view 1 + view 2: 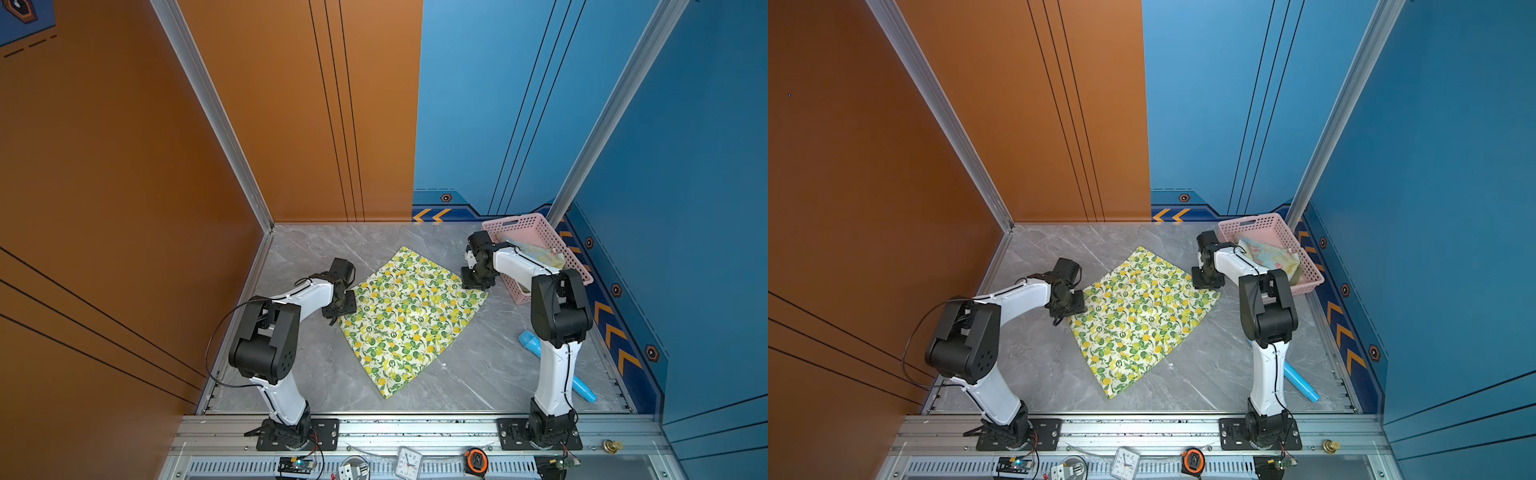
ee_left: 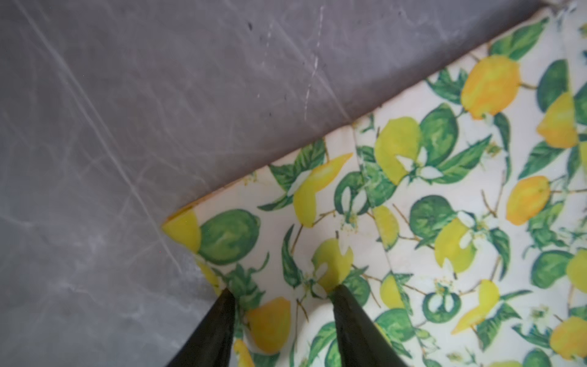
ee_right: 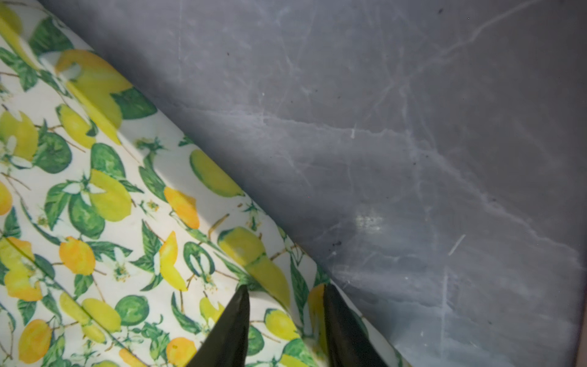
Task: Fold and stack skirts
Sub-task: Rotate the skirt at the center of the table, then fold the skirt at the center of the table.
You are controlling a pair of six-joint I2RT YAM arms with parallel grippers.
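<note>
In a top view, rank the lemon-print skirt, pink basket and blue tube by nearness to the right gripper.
1. lemon-print skirt: its corner lies under the right gripper.
2. pink basket: just beside the gripper, on its right.
3. blue tube: farthest, back toward the robot's side.

The left gripper (image 2: 284,290), jaws apart, touches the lemon-print skirt (image 2: 444,206) near its corner.

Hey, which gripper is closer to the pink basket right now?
Right. The right gripper sits at the lemon-print skirt's corner just beside the pink basket; the left gripper is at the skirt's opposite corner, across the cloth from the basket.
</note>
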